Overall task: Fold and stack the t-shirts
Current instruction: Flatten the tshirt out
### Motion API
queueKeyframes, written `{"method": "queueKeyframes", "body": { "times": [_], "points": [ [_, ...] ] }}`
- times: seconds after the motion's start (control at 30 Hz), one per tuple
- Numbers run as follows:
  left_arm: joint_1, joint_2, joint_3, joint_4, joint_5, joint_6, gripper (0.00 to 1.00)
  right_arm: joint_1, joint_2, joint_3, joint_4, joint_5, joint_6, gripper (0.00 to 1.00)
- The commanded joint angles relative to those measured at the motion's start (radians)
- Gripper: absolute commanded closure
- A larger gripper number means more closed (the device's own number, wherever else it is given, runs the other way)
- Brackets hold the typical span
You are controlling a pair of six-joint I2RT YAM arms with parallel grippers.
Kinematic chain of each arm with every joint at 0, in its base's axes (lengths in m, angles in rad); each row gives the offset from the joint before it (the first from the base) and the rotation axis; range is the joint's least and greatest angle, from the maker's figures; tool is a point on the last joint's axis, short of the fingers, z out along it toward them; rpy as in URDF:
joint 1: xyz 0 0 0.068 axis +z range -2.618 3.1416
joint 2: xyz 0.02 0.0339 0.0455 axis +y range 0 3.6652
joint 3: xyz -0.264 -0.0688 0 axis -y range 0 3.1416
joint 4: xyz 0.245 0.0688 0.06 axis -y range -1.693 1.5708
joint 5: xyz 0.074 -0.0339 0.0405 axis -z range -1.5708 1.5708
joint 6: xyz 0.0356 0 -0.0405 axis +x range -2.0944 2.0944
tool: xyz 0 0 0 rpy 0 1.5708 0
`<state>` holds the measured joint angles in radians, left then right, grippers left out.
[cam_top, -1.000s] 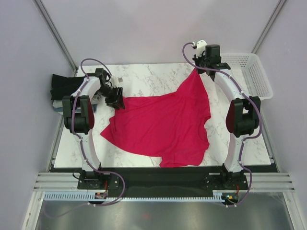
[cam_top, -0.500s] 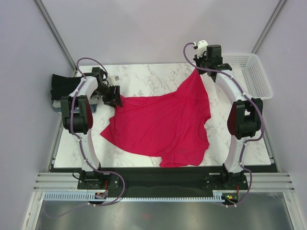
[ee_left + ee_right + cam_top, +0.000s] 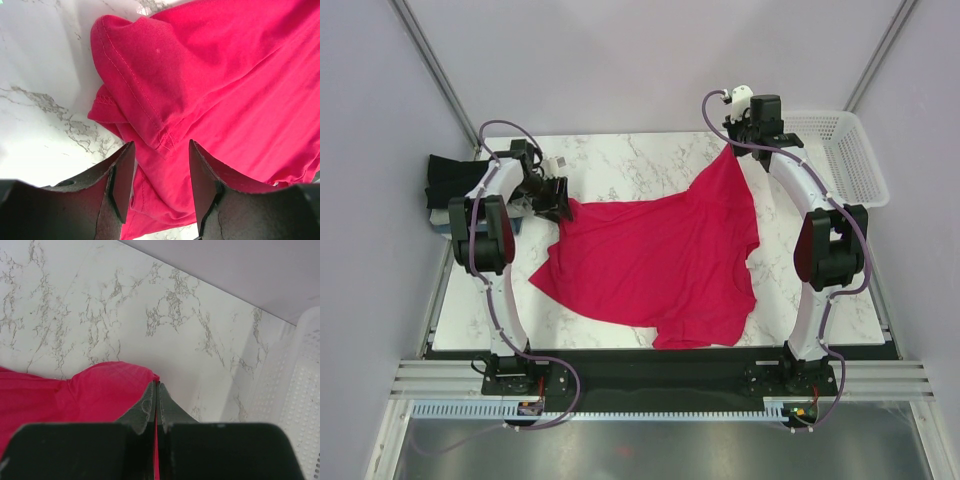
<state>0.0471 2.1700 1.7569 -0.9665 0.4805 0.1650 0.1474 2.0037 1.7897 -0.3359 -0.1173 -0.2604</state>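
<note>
Left tool (image 3: 161, 150) shifting back over crimson t-shirt (image 3: 660, 260) sleeve, jaws half-open, gripping nothing; right tool (image 3: 156, 389) pinching raised corner; sleeve grasp probably coming

Bright, even light from overhead nearly washes out the white marble-patterned counter (image 3: 650, 160). The crimson-red cloth t-shirt (image 3: 660, 260) throws only soft shadows. Close to its lens, the right end effector (image 3: 156, 387) goes dark and slightly blurred.
</note>
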Motion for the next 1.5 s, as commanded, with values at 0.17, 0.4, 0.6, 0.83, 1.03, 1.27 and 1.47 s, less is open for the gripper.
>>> {"method": "queueKeyframes", "body": {
  "times": [0.17,0.4,0.6,0.83,1.03,1.27,1.47],
  "points": [
    [-0.003,0.024,0.023,0.009,0.007,-0.022,0.46,-0.002,-0.059,-0.004,0.034,-0.001,0.001,1.00],
    [-0.004,0.033,0.019,0.011,0.018,-0.024,0.49,-0.002,-0.057,-0.010,0.034,-0.001,0.001,1.00],
    [-0.010,0.028,0.018,0.011,0.027,-0.024,0.56,-0.002,-0.059,-0.018,0.034,0.001,0.001,1.00],
    [-0.016,0.030,0.010,0.015,0.041,-0.024,0.69,-0.003,-0.062,-0.024,0.038,0.002,0.003,1.00],
    [-0.018,0.021,0.009,0.017,0.038,-0.028,0.92,-0.003,-0.068,-0.030,0.038,0.004,0.001,1.00],
    [-0.015,-0.050,0.022,-0.011,0.020,-0.015,0.98,-0.003,-0.105,-0.047,0.049,0.080,-0.002,1.00],
    [-0.009,-0.186,0.093,-0.080,0.050,0.036,0.98,-0.034,-0.230,-0.042,0.057,0.172,0.000,1.00]
  ]
}}
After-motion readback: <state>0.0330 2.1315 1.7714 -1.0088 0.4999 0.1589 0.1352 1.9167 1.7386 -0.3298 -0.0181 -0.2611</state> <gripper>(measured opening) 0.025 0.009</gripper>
